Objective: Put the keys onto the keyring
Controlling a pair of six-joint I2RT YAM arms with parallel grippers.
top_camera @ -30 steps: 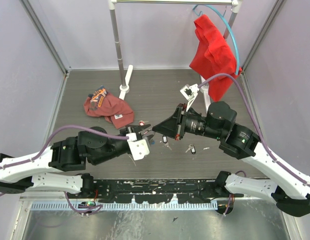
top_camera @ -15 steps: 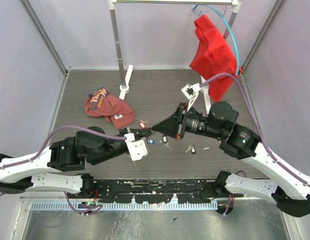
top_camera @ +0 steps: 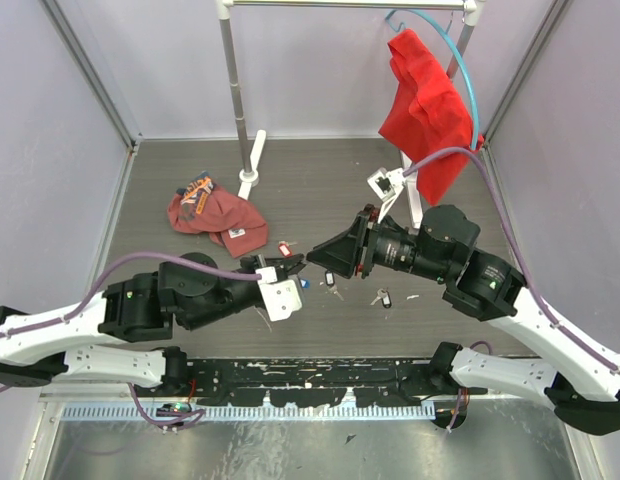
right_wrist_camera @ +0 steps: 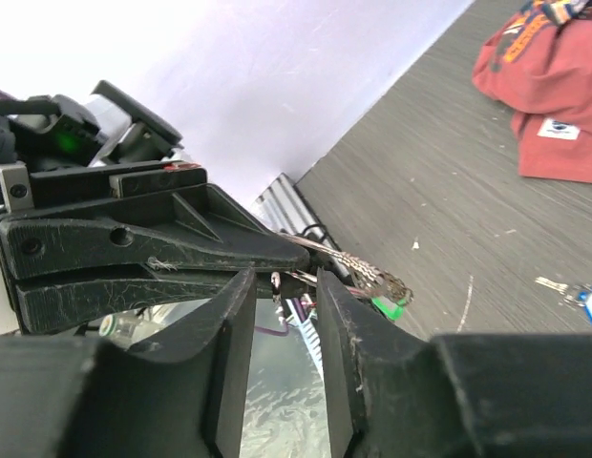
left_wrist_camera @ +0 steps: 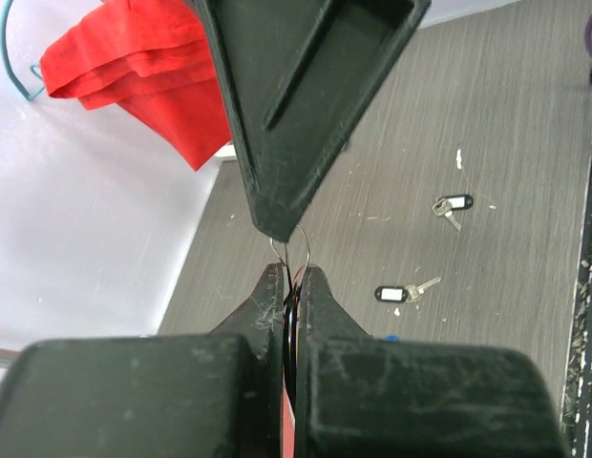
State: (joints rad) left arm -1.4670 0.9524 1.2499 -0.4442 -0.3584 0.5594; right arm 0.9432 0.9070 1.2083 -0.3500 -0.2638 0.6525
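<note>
The left hand (left_wrist_camera: 294, 274) is clamped on the keyring (left_wrist_camera: 294, 253), whose thin loop pokes out at 12 o'clock against the right hand (right_wrist_camera: 282, 286). That hand is narrowly parted; whether it pinches the ring, I cannot tell. Two black-tagged keys (top_camera: 382, 297) lie on the surface (top_camera: 320, 190) at 4 o'clock.

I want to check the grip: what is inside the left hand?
The left hand pinches the thin wire keyring, its loop poking out past the fingertips. Something dark and red sits deeper between the fingers; the rest of the ring there is hidden.
</note>
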